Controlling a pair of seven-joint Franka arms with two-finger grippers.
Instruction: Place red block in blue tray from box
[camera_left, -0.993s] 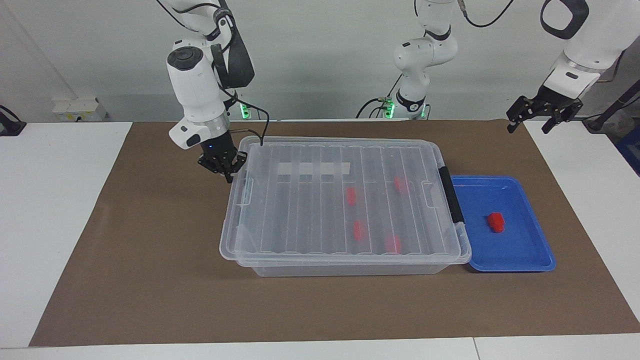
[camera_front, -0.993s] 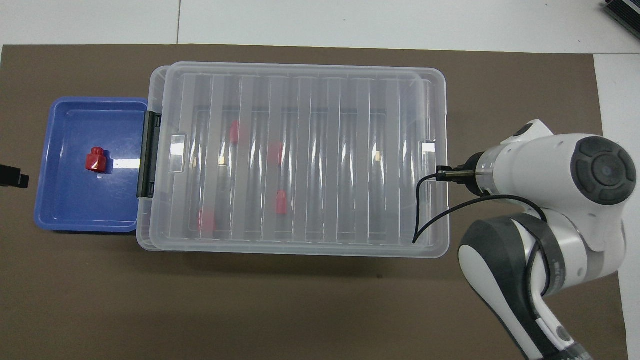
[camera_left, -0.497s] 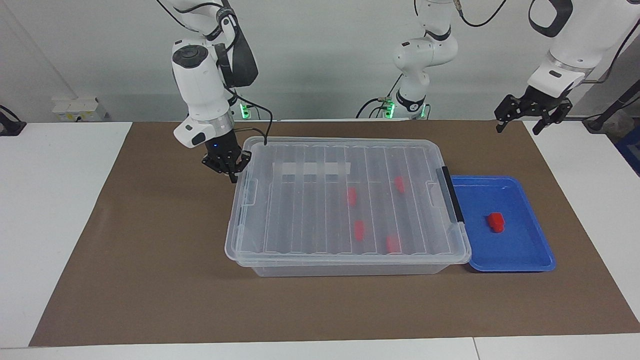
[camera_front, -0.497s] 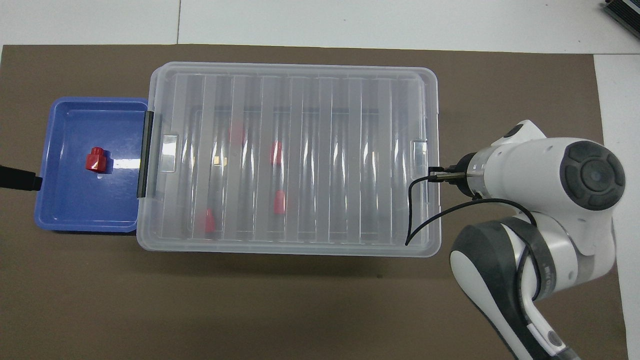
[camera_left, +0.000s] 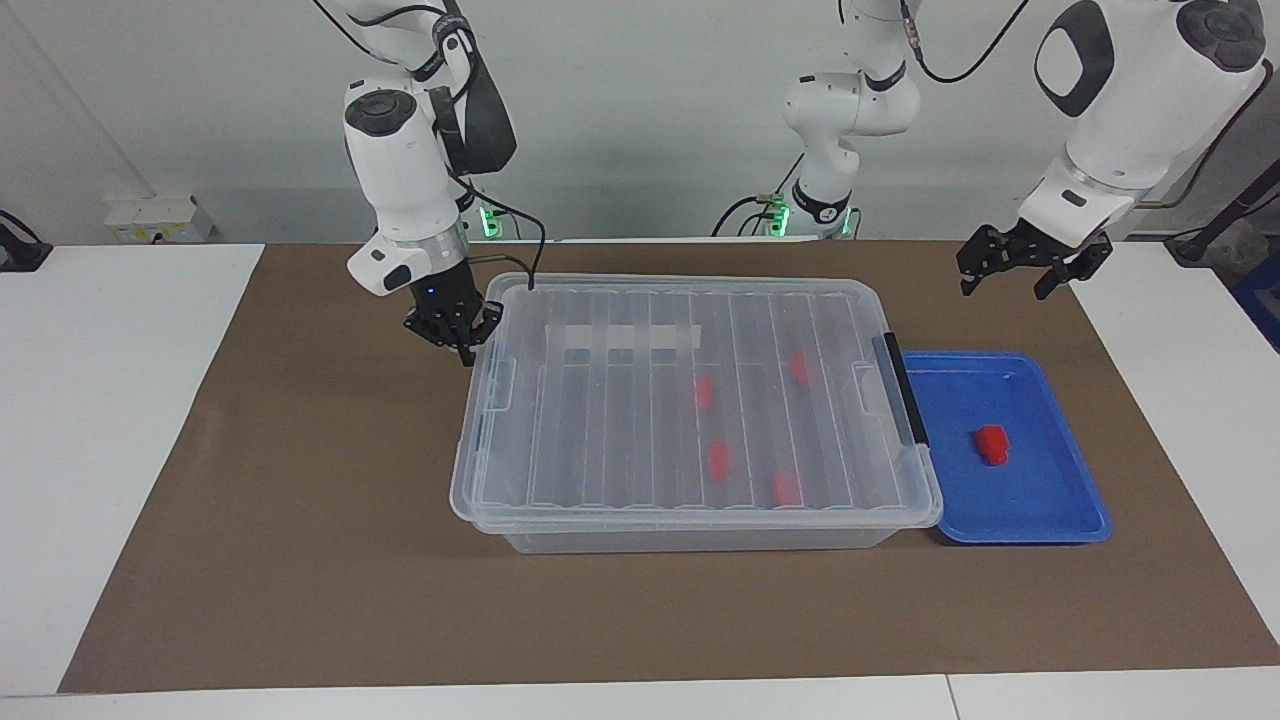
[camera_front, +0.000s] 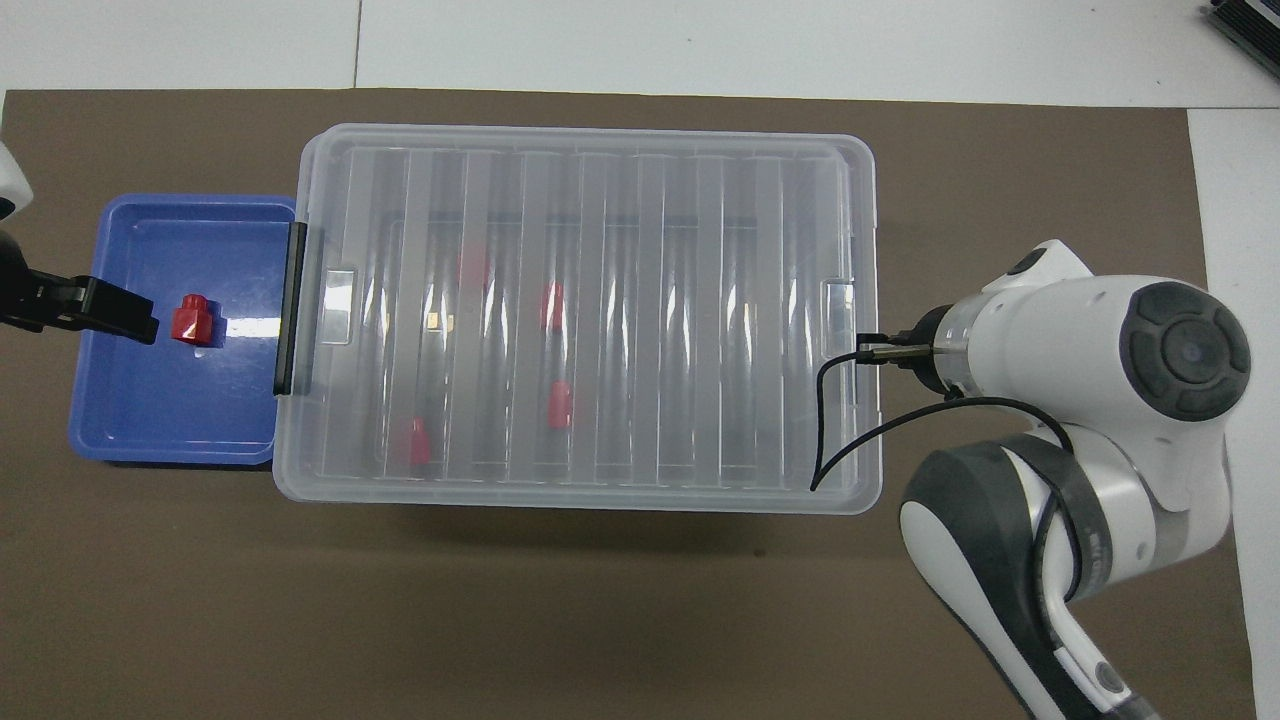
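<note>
I see the brown paper mat (camera_left: 300, 560) covering the middle of the white table (camera_left: 110, 420). On the mat sits the box (camera_left: 690, 410), a large clear plastic storage bin with a ribbed transparent lid, a white strip on the lid and a black latch (camera_left: 903, 390) at the end toward the left arm. The lid is down on the bin. Through the lid I count four small red blocks (camera_left: 717, 458) inside the box, all in the half toward the left arm's end.

Touching the latch end of the box lies the blue tray (camera_left: 1060, 505), a shallow rectangular bright blue plastic tray with a raised rim. One red block (camera_left: 992, 443), small, bright red and stepped in shape, rests on the tray floor near its middle.

The right arm (camera_left: 400, 180) stands over the end of the box toward its own base. The right gripper (camera_left: 462, 345) points down, its fingertips pressed together, near the middle of that end of the lid; I cannot tell whether it touches the rim. It holds nothing.

The left gripper (camera_left: 1015, 272) hangs in the air over the tray's outer end, with its fingers spread wide and empty.
</note>
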